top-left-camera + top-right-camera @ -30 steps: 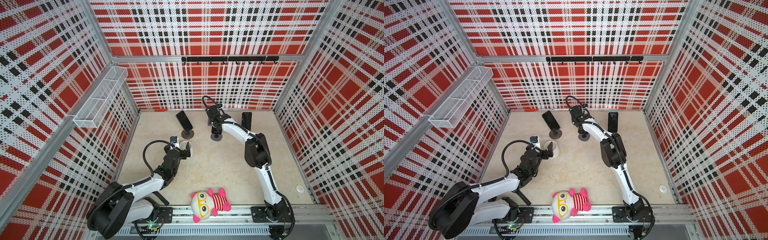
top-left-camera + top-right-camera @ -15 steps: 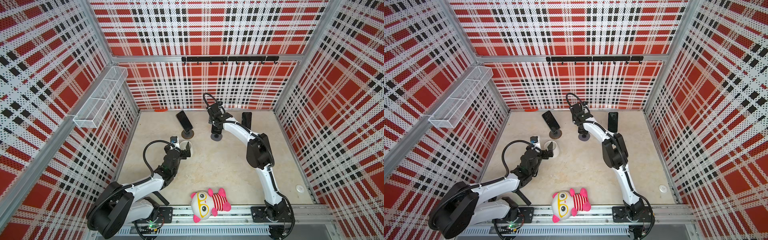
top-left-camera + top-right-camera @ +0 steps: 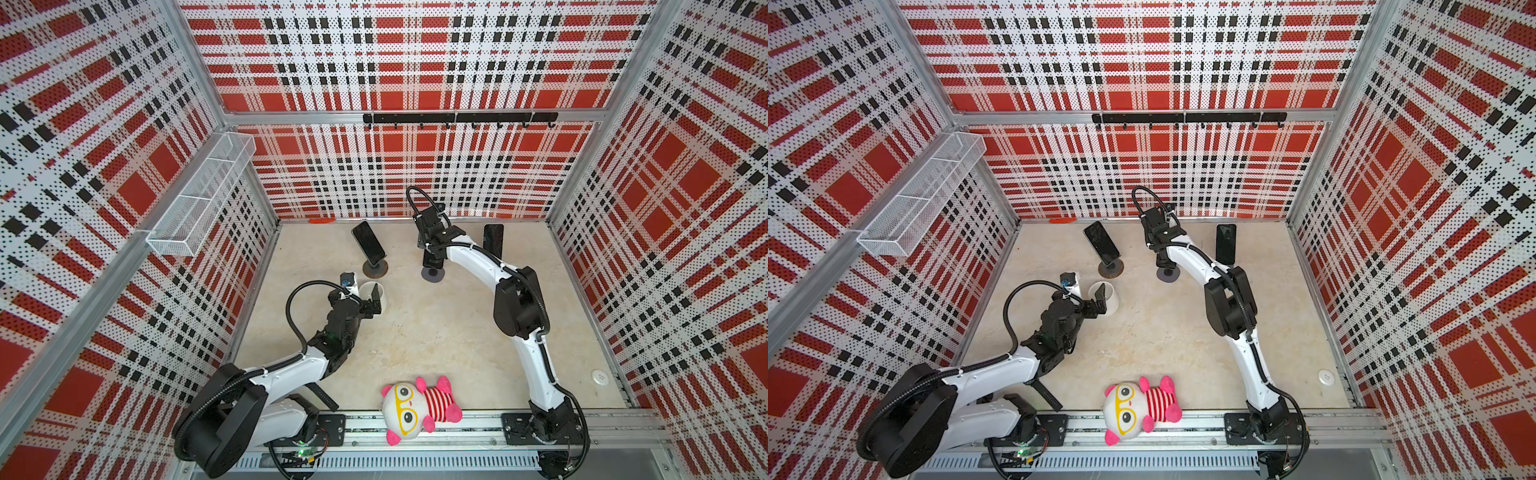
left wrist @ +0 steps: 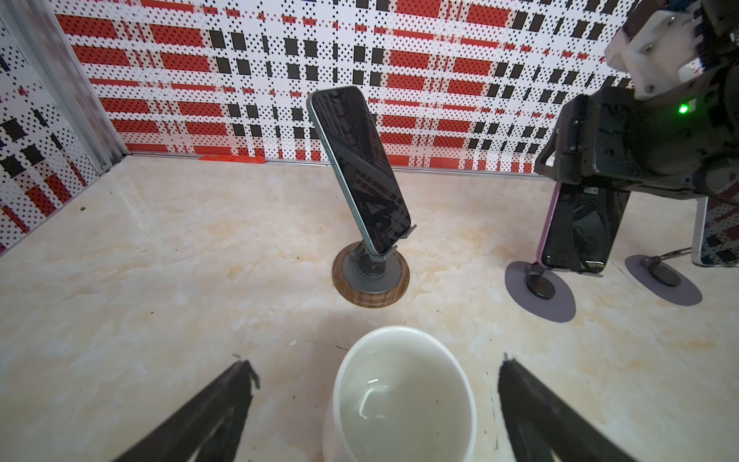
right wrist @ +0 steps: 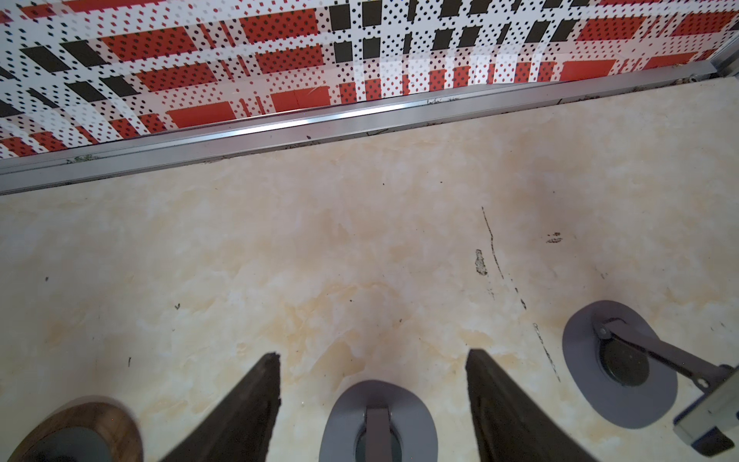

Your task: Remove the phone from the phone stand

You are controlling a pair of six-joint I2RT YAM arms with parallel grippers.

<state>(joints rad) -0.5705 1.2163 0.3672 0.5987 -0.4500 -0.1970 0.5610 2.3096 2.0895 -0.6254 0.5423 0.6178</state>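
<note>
Covering the top of the phone (image 4: 580, 228), the right claw (image 5: 372, 356) hides its grasp, cannot tell; the left claw (image 4: 376, 362) is released near a cup (image 4: 400, 400).

Three phones lean on three stands, all beyond the white cup (image 4: 404, 396). The green-edged phone (image 4: 360, 168) is nearest the cup and straight past it; its dark screen mirrors the plaid; it tilts back and sideways, its lower edge caught in a round wood-rimmed stand (image 4: 370, 280). The purple-edged phone (image 4: 580, 228) stands beyond the cup and off to one side; its screen is dark, its top is hidden, and its foot rests on a flat grey oval stand (image 4: 538, 290) with a thin arm. The silver-edged phone (image 3: 493, 241) is farthest from the cup on that same side; it is propped steeply on a second grey stand (image 4: 664, 280).
</note>
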